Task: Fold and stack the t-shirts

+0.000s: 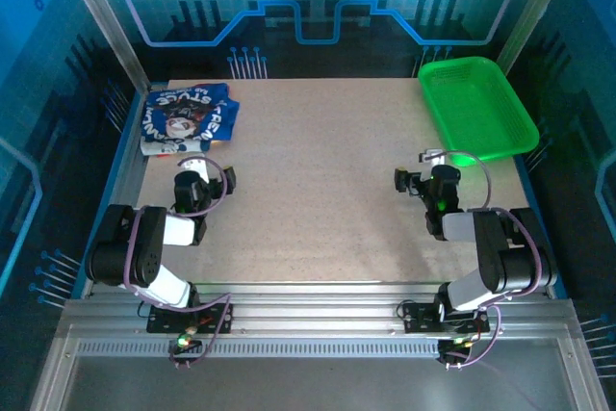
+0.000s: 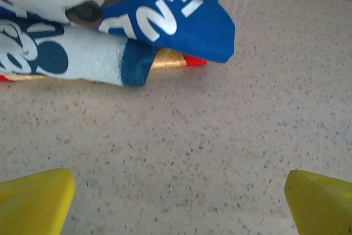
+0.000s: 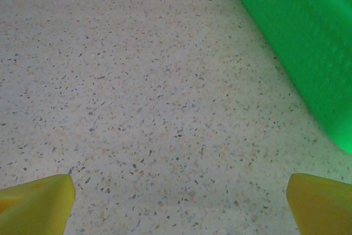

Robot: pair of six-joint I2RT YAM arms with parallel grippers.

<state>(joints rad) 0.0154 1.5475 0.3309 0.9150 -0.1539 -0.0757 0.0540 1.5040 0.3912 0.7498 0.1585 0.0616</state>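
A folded stack of t-shirts (image 1: 188, 119) lies at the table's far left corner. On top is the royal blue tee (image 2: 176, 17) with white lettering. Beneath it lies the navy and white tee (image 2: 71, 56), and a red edge (image 2: 193, 62) peeks out at the bottom. My left gripper (image 1: 195, 168) hangs just in front of the stack, open, its yellow fingertips (image 2: 36, 199) wide apart over bare table. Over on the right my right gripper (image 1: 430, 163) is open too, nothing between its yellow fingertips (image 3: 36, 202).
A green plastic mesh basket (image 1: 478, 109) stands at the far right corner, its wall (image 3: 302, 37) close ahead of the right gripper. The speckled tabletop (image 1: 318, 180) stretches between the two arms. Metal frame rails border the table.
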